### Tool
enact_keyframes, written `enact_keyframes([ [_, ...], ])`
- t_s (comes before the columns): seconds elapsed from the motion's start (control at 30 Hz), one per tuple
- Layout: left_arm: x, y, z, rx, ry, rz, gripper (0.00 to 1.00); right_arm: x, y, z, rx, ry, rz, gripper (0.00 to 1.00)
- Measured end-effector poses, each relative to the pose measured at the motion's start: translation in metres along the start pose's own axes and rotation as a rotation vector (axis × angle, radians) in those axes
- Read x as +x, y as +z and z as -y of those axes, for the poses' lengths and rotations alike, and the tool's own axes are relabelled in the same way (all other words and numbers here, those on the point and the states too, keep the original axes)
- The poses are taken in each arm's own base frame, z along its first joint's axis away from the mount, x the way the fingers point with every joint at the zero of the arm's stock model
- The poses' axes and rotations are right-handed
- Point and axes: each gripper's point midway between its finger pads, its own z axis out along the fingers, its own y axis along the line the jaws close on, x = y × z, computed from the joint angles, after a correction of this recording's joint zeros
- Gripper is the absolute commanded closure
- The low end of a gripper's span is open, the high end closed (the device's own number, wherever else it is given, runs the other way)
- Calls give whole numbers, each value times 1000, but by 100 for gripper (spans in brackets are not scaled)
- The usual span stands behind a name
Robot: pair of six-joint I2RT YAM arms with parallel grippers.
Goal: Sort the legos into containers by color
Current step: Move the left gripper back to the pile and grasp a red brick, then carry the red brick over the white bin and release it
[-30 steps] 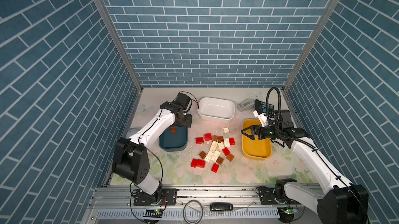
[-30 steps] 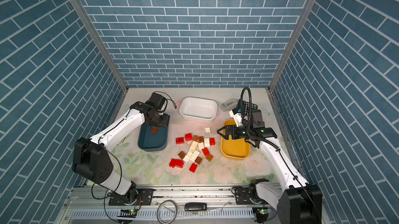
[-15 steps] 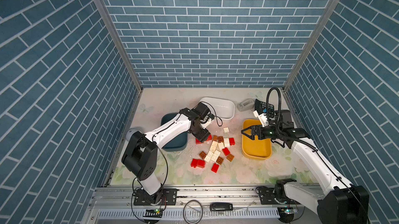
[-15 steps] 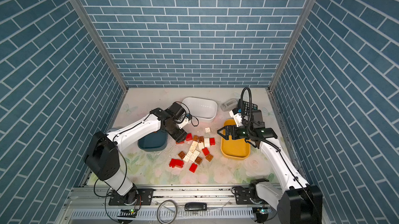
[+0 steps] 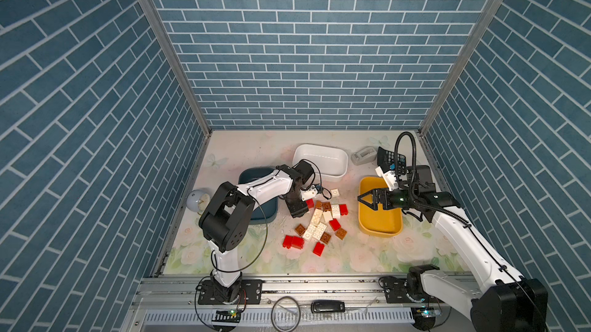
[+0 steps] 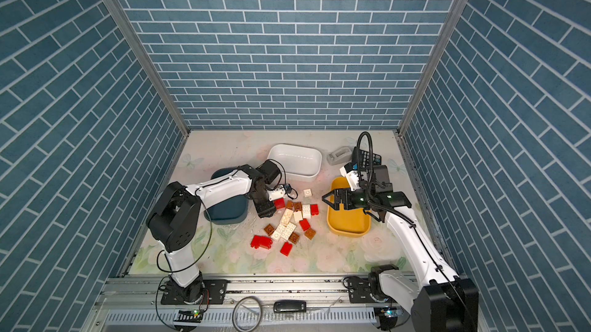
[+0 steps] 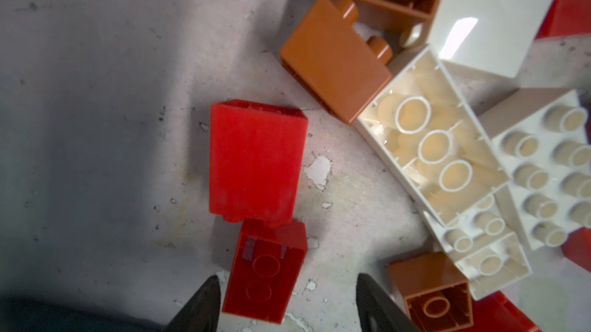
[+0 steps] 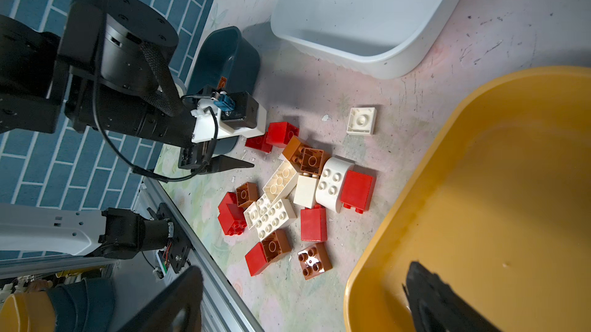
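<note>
The left gripper (image 7: 286,277) is cut down to two dark fingertips (image 7: 204,301) at the edge of its wrist view. Its jaws stand partly open with a red brick (image 7: 265,269) lying upside down between them. There is a plain gap on one side and barely any on the other, and whether that finger touches the brick cannot be told. Nothing is clamped. In both top views the left gripper reads only as a dark block at the left side of the legos (image 5: 319,221), and its jaws cannot be made out.

The legos, red, brown and white, lie heaped in the middle of the surface (image 5: 243,151); the left wrist view crops several at its borders. One white brick (image 5: 334,192) sits apart on the back side of the heap. The left arm (image 5: 268,186) covers much of the teal tub (image 5: 251,175), which stands toward the left edge. A brown sliver inside it, seen in the right wrist view, is too small to identify. The white tub (image 5: 319,159) stands near the back edge.

The right gripper (image 5: 366,200) hangs wide open, holding nothing. It is over the rim of the yellow tub (image 5: 380,221), toward the right edge, on the side facing the heap. Its fingers are blurred in its own wrist view.
</note>
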Motion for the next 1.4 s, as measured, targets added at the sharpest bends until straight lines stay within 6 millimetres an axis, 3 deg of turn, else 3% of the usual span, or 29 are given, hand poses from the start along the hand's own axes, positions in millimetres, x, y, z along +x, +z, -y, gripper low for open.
enact_keyframes([
  [0.27, 2, 11, -6, -29, 45, -13, 53, 1, 0, 1, 3, 3, -4, 1],
  [0.47, 5, 15, -7, -38, 59, -21, 72, 2, 0, 1, 4, 8, -9, 1],
  [0.67, 5, 11, -7, -41, 48, -19, 71, 4, 0, 1, 8, 11, -13, 1],
  [0.8, -9, -10, -13, -46, 14, 16, 71, 4, 0, 1, 7, 11, -13, 1],
  [0.97, -54, -61, -44, -97, -73, 182, 71, 3, 0, 1, 7, 11, -13, 1],
  [1.13, -88, -110, -91, -188, -187, 334, 71, 3, 0, 1, 7, 10, -12, 1],
  [1.23, -104, -117, -120, -235, -264, 384, 71, 3, 0, 1, 8, 10, -12, 1],
  [1.4, -119, -88, -167, -286, -420, 398, 71, 2, 0, 2, 13, 8, -9, 1],
])
